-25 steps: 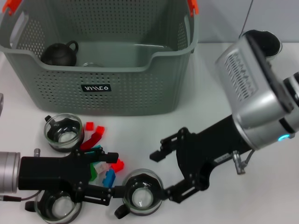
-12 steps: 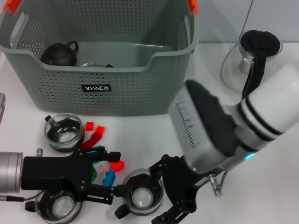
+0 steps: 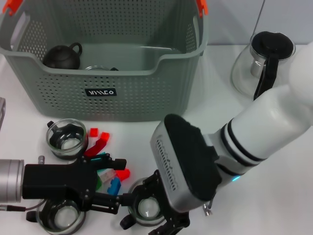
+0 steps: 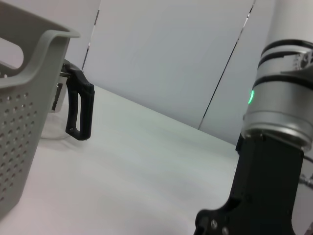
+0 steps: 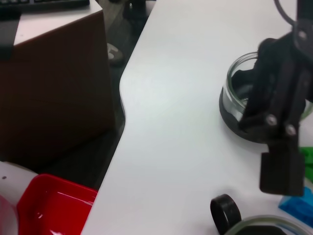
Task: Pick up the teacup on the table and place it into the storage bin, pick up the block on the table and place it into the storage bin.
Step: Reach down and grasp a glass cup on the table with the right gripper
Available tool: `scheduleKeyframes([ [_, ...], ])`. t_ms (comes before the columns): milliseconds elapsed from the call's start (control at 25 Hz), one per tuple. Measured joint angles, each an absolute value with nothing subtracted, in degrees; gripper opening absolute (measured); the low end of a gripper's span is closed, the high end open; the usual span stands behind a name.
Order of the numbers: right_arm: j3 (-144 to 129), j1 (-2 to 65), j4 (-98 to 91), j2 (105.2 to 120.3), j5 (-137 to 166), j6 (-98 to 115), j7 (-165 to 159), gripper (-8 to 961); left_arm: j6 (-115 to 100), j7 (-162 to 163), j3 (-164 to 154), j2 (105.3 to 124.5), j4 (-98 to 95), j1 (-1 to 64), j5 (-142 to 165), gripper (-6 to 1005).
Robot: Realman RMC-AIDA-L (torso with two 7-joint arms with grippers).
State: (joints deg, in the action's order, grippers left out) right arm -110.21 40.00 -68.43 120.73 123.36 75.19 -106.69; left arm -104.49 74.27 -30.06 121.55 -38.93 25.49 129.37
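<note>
My right gripper (image 3: 155,215) sits over the teacup (image 3: 146,206) at bottom centre; it's open. My left gripper (image 3: 111,183) is spread open over the blocks (image 3: 113,185).

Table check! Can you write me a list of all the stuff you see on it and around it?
Surface: white table, no spills seen.
Job's things: storage bin at the back; three glass teacups on the table, one near the bin, one at the front left, one in the middle; small coloured blocks between them.
Clutter: black teapot inside the bin; glass jug at the right.
Pincers: left pincer open over the blocks; right pincer at the middle teacup.
Cables: thin wire loop by the left arm.
Surroundings: brown cabinet and red container beside the table.
</note>
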Motion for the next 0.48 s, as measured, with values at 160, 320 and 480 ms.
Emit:
scheduleKeyframes([
  [160,-112.25,40.76,-66.65,120.88,123.39,72.97,-107.08,806,-104.49,74.18,-30.02,121.55,-38.93,25.49,129.33,948],
  [320,-114.71,42.30,-64.34,120.93,123.39,71.32,-109.37,806,-104.48,74.12,-29.44,121.55,-38.92,25.49,129.17,948],
  [480,-115.67,42.96,-63.37,120.94,123.40,71.08,-110.51,806,-103.99,74.10,-29.40,121.55,-38.63,25.49,129.16,948],
])
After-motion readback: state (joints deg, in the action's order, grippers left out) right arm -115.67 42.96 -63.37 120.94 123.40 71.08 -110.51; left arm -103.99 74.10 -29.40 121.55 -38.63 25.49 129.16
